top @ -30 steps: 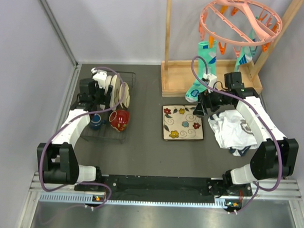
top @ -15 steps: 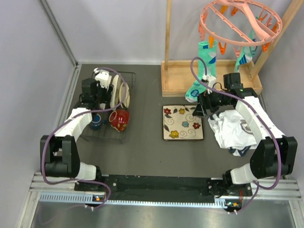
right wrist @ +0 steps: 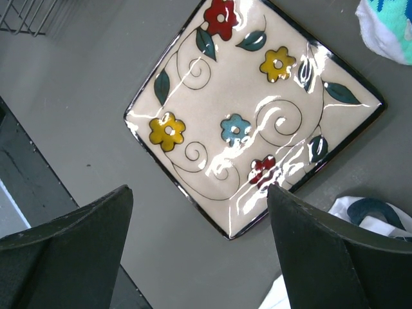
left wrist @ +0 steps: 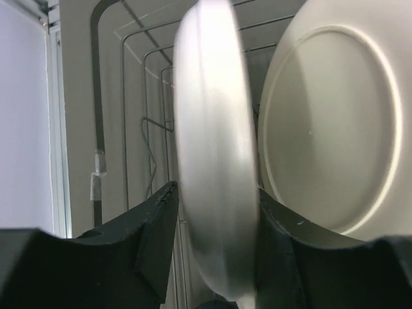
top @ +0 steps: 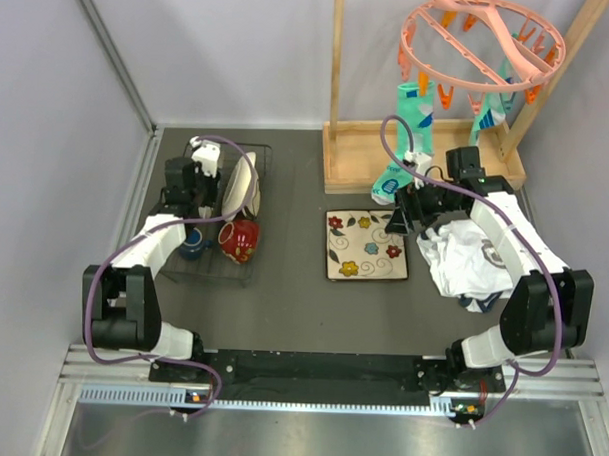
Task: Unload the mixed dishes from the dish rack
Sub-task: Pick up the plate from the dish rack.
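The black wire dish rack (top: 223, 278) stands at the left, its wires (left wrist: 148, 96) close up in the left wrist view. It holds three upright large cream dishes (top: 244, 183), a red patterned mug (top: 240, 239) and a dark blue mug (top: 192, 244). My left gripper (top: 218, 180) (left wrist: 215, 193) is closing on the rim of the nearest cream dish (left wrist: 212, 129), with a black finger at each face. The second cream dish (left wrist: 328, 129) stands just to its right. The square floral plate (top: 365, 245) (right wrist: 251, 109) lies flat on the table. My right gripper (top: 400, 213) (right wrist: 199, 190) hangs open above its far right corner.
A wooden frame (top: 387, 161) with a pink peg hanger (top: 481, 39) and a teal sock (top: 403, 141) (right wrist: 386, 26) stands at the back right. Crumpled white cloth (top: 469, 259) (right wrist: 367, 215) lies under the right arm, beside the plate.
My left jaws have narrowed onto the cream dish, and the dishes in the rack now lean a little to the right. The right arm has not moved.
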Motion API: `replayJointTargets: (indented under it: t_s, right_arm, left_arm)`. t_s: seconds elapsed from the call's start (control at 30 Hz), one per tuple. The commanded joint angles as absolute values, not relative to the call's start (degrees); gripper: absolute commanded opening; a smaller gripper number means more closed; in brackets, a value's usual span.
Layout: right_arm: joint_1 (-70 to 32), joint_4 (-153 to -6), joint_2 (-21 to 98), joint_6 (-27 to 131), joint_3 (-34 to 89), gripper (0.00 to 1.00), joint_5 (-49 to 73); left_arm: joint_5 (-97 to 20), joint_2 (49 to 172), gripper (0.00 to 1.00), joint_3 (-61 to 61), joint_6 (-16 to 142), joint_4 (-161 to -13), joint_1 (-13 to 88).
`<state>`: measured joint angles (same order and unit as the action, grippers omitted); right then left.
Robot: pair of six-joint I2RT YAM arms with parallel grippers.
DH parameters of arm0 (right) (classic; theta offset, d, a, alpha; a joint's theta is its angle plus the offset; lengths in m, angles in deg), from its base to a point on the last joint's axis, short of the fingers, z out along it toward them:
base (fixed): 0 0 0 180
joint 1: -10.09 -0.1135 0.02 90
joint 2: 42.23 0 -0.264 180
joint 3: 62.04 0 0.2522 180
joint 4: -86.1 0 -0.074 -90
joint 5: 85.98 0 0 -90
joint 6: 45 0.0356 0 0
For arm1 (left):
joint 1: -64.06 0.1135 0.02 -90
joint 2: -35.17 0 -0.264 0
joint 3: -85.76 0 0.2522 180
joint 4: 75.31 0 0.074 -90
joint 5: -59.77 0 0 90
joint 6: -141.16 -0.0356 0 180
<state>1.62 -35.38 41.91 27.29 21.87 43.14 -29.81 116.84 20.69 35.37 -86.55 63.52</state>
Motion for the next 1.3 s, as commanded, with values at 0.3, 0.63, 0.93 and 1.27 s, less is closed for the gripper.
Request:
replayJointTargets:
  t_s: [0.3, 0.63, 0.93, 1.27]
  right_arm:
    - [1.22, -36.98, 42.58, 27.25, 21.42, 0.85, 45.15]
    - [1.22, -37.16, 42.94, 26.90, 21.16, 0.85, 45.51]
    - [1.22, -37.33, 43.64, 26.81, 20.80, 0.84, 46.30]
    - [1.22, -37.60, 44.25, 26.63, 20.37, 0.85, 46.65]
  left_arm:
    - [-32.78, 116.38, 0.26, 19.00, 37.36, -82.57, 63.71]
    - [-28.93, 116.56, 0.14, 16.01, 39.38, -83.01, 63.18]
    - [-19.43, 117.35, 0.00, 11.62, 39.38, -85.56, 59.32]
    - [-14.59, 116.82, 0.00, 8.54, 38.59, -87.75, 57.99]
